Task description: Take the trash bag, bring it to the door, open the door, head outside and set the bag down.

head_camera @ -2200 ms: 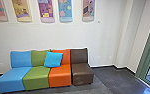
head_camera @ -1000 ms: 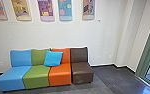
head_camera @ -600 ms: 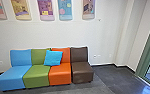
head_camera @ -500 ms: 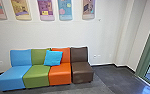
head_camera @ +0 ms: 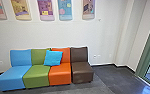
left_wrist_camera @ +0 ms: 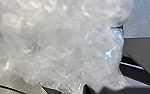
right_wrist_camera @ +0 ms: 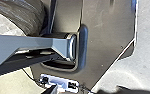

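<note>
Head view takes in a white wall (head_camera: 66, 35), a dark floor (head_camera: 103, 75) and a row of seats (head_camera: 36, 77). Near the right edge stands a green frame (head_camera: 148, 52) with glass, perhaps the door. Carrying seems the step in hand: give the seats room, turn gently, and square up to the frame before closing in. The bag (left_wrist_camera: 58, 50), crumpled clear plastic, is close before the left wrist camera, so the left tool probably bears it. I cannot tell whether the left tool or right tool is spread, pressed together or pinching anything. Thin film may slip or snag; keep the arm steady and the bag clear of the wheels.
</note>
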`<state>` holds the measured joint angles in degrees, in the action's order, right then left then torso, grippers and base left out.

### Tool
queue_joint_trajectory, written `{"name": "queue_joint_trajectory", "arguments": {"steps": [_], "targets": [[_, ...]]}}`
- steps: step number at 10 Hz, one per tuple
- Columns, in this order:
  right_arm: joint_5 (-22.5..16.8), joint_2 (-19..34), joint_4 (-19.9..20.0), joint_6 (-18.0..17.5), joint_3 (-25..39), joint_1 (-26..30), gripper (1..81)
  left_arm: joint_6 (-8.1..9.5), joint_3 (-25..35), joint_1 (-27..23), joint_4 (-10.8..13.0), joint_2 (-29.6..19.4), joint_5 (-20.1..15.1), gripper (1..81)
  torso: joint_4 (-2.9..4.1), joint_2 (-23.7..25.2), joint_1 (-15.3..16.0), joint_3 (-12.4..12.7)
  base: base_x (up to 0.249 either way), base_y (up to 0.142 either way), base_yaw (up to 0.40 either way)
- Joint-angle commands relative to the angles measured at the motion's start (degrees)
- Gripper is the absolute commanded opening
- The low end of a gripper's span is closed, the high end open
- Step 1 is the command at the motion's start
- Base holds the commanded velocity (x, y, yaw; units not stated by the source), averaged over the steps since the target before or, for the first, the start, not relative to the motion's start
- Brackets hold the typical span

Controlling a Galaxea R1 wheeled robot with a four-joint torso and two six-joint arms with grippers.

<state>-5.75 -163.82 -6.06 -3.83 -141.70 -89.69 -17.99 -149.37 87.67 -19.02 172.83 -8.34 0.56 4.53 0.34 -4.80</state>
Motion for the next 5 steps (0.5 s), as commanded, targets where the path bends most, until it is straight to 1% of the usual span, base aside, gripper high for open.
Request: {"name": "queue_joint_trajectory", "arguments": {"steps": [1, 5], "targets": [[-3.4, 0.7, -0.5, 0.2, 0.1, 2.5, 81.1, -0.46, 0.6, -2.5, 0.5, 0.2, -4.9, 1.0, 0.00, 0.0, 0.0, 0.0, 0.000, 0.000, -0.153], [-3.6, 0.2, -0.8, 0.2, -1.0, 2.5, 81.1, -0.46, 0.6, -2.5, 0.4, 0.3, -4.9, 1.0, 0.00, 0.0, 0.0, 0.0, 0.000, 0.000, -0.178]]}}
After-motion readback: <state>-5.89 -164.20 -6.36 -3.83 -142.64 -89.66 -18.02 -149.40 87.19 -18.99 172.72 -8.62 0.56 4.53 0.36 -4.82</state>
